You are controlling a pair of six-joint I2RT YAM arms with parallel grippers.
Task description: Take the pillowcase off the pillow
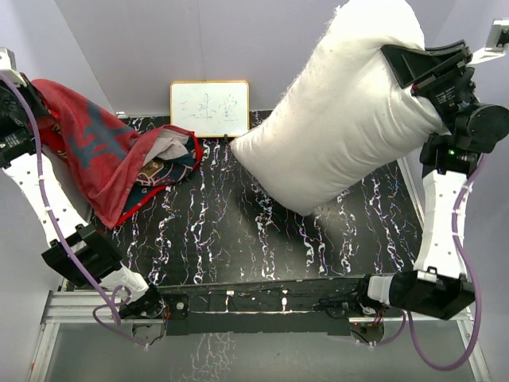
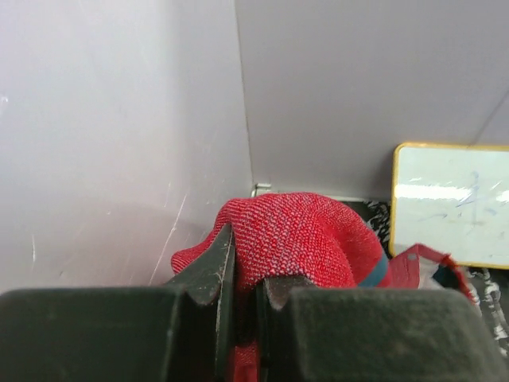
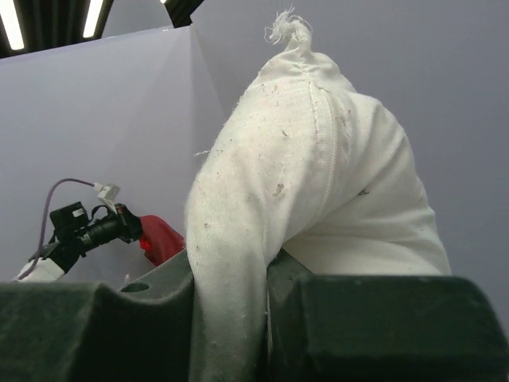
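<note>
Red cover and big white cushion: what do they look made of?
Red printed pillowcase: coarse woven or knit cloth, matte; weave shows, hangs limp. Plump off-white pillow: plain matte fabric shell, probably soft fill; stitched seam, frayed corner tuft, dents where gripped.

There is one pillow near the right edge of the one counter, one pillowcase at the far left corner, and one white board at the far edge. The arms are two: the left arm and the right arm.

My left gripper pinches a bunched fold of the red pillowcase. A yellow-framed white board stands to the pillowcase's right.
</note>
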